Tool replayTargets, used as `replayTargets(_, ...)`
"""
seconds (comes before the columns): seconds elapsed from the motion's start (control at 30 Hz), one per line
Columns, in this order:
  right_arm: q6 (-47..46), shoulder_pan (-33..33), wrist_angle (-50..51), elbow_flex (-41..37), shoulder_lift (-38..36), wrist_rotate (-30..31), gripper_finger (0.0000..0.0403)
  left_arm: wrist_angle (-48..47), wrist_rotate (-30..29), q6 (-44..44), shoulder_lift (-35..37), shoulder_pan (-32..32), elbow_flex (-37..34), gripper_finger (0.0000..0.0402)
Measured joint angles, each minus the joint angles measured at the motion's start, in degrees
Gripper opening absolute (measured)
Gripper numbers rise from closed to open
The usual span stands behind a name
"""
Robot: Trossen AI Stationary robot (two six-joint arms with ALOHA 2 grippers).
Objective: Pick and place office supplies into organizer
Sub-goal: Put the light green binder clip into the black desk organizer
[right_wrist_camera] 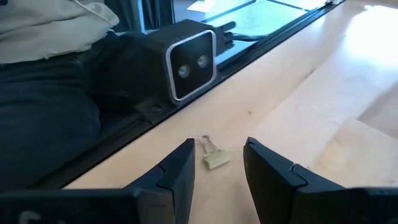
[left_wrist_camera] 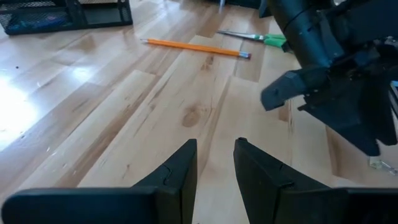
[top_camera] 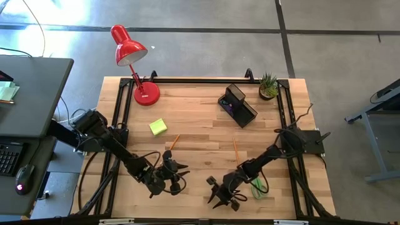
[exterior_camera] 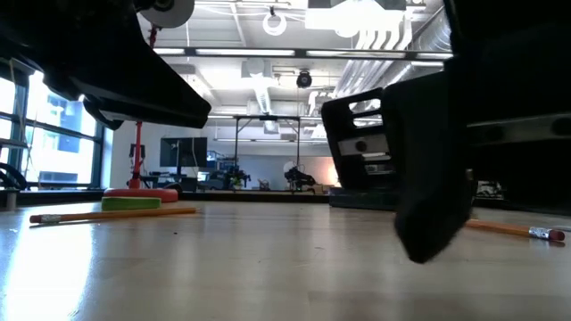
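Nearest the front edge, your right gripper (right_wrist_camera: 216, 177) hung low with fingers spread around a small binder clip (right_wrist_camera: 213, 158), gripping nothing. Your left gripper (left_wrist_camera: 214, 168) waited beside it, fingers slightly parted and empty. Beyond lay two orange pencils (top_camera: 235, 150), the scissors (top_camera: 257, 186) and the sticky-note block (top_camera: 158, 127); the organizer (top_camera: 238, 105) stood far back. You probably needed to centre the clip before closing

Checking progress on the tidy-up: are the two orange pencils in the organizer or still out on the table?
Out. Both pencils lie flat on the bare table, apart from the black organizer near the far edge.
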State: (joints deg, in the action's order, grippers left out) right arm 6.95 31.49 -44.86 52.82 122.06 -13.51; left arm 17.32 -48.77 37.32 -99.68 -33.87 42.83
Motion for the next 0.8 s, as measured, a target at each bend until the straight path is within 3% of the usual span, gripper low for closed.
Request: replayTargets(0.8, -4.0, 1.1, 0.8, 1.2, 0.0, 3.5, 0.0129, -0.3, 0.5, 0.7, 0.0, 0.1, 0.0, 0.0092)
